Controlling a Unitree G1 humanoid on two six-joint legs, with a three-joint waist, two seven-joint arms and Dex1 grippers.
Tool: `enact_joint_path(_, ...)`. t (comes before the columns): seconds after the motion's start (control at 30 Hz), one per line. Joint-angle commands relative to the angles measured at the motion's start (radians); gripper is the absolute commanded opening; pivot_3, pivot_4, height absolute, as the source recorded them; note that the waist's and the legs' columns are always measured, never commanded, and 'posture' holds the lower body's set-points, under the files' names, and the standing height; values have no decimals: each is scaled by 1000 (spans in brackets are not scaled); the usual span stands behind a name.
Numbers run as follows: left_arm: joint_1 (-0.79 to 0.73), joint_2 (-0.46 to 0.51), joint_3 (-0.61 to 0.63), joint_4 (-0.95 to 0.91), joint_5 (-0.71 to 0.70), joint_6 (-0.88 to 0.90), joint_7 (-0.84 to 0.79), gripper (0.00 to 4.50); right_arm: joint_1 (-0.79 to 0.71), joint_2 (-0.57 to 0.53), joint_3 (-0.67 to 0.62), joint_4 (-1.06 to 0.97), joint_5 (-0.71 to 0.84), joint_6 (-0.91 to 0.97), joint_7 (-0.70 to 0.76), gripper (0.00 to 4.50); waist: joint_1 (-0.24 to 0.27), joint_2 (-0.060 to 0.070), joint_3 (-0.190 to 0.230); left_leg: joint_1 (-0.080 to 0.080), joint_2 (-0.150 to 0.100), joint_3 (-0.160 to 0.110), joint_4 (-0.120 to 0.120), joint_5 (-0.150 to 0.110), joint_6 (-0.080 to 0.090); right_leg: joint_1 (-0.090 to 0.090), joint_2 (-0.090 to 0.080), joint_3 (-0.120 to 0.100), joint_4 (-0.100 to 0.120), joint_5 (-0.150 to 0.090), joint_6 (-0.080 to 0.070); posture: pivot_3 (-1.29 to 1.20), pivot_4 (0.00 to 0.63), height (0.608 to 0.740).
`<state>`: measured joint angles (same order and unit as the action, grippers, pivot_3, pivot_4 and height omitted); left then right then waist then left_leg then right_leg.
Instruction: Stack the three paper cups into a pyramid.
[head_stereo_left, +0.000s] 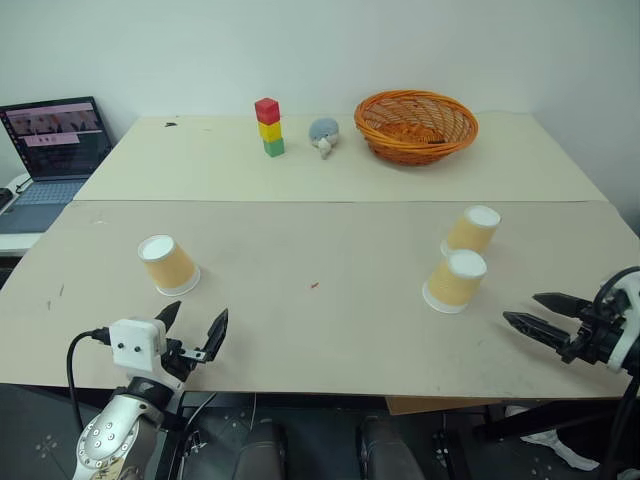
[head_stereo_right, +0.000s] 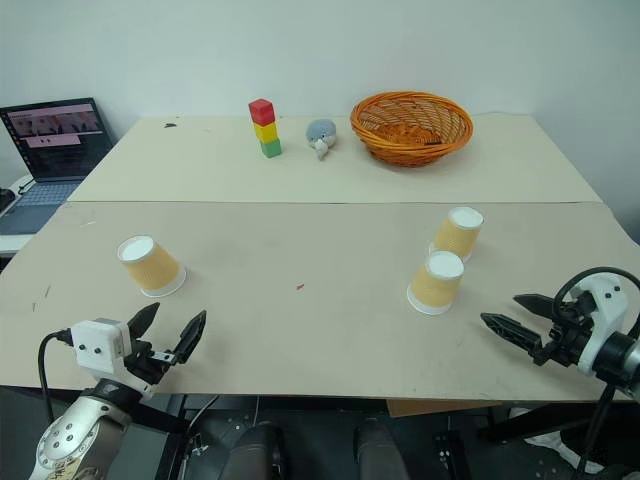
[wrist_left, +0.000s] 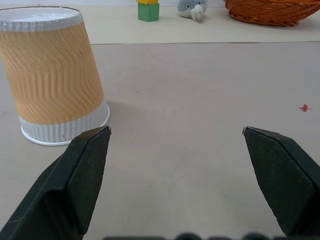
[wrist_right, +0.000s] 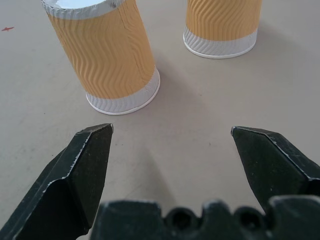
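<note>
Three paper cups stand upside down on the near table, tan-orange with white bases up. One cup (head_stereo_left: 168, 265) is at the left, just ahead of my left gripper (head_stereo_left: 197, 322), which is open and empty; in the left wrist view this cup (wrist_left: 55, 80) stands beyond the left finger (wrist_left: 85, 170). The other two cups stand close together at the right, one nearer (head_stereo_left: 455, 281) and one farther (head_stereo_left: 472, 230). My right gripper (head_stereo_left: 522, 308) is open and empty, to the right of the nearer cup and pointing at it (wrist_right: 107, 55), with a gap between them.
On the far table stand an orange wicker basket (head_stereo_left: 416, 125), a red-yellow-green block tower (head_stereo_left: 268, 126) and a small grey plush toy (head_stereo_left: 323, 133). A laptop (head_stereo_left: 52, 150) is open at the far left. Bare tabletop (head_stereo_left: 320, 300) lies between the left cup and the right pair.
</note>
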<state>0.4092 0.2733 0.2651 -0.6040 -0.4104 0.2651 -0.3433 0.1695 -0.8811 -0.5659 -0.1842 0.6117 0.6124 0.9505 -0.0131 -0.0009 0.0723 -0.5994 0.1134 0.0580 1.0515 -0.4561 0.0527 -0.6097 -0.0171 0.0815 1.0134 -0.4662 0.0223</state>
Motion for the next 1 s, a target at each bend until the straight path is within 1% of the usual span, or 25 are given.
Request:
enact_joint_path(0.03, -32, 19, -10, -2, -13, -8, -27, 4500, -8, -1, -38, -25, 11, -20, -5, 4473, 0, 0, 0, 0, 0, 0, 0, 0, 0, 0, 0, 0, 0, 0, 0, 0, 150, 638)
enact_joint_path(0.1, -80, 72, -69, 8, -40, 41, -104, 4500, -18, -2, -60, -52, 38, -3, -8, 4473, 4, 0, 0, 0, 0, 0, 0, 0, 0, 0, 0, 0, 0, 0, 0, 0, 150, 638)
enact_joint_path(0.17, -105, 127, -106, 15, -48, 52, -177, 4500, -26, -13, -77, -75, 67, 20, -3, 4473, 4, 1, 0, 0, -1, 1, 0, 0, -1, 0, 0, -2, 0, 0, 0, 0, 150, 638)
enact_joint_path(0.37, -196, 258, -122, 19, -108, 95, -315, 4500, -49, -35, -97, -132, 134, 74, -2, 4473, -5, 1, 0, 0, 0, 0, 0, 0, 0, 0, 0, -4, 0, -1, -2, 0, 150, 638)
enact_joint_path(0.5, -370, 328, -136, -1, -178, 165, -365, 4500, -100, -43, -62, -158, 157, 95, -15, 4473, 2, 2, 2, 0, 0, -1, 0, 1, -2, 3, 0, -8, 1, -1, -2, 0, 150, 638)
enact_joint_path(0.6, -506, 344, -156, 8, -222, 226, -368, 4500, -140, -44, -13, -166, 157, 101, -21, 4473, 4, 4, 2, 2, -1, -2, 0, 2, -4, 7, 0, -10, 0, -1, -3, 0, 150, 638)
enact_joint_path(0.67, -564, 342, -169, 13, -236, 250, -367, 4500, -154, -45, 9, -168, 157, 103, -20, 4473, 3, 5, 2, 2, -1, -3, 0, 2, -4, 8, 0, -10, 0, -1, -3, 0, 150, 638)
enact_joint_path(0.8, -700, 313, -206, 16, -273, 316, -332, 4500, -157, -43, 38, -153, 140, 88, -10, 4473, 2, 5, 4, 2, -2, -5, 0, 1, -1, 9, -1, -10, -1, -2, -3, 0, 150, 638)
enact_joint_path(0.9, -733, 299, -203, 21, -302, 350, -316, 4500, -159, -40, 47, -141, 133, 79, -5, 4473, 2, 6, 5, 3, -5, -7, 0, 1, -1, 10, -4, -11, 0, -2, -2, 0, 150, 638)
enact_joint_path(1.0, -733, 300, -215, 20, -301, 358, -318, 4500, -180, -21, 82, -105, 115, 57, -10, 4473, -1, 6, 6, 3, -7, -8, 0, 1, -1, 11, -5, -10, 0, -3, -1, 0, 150, 638)
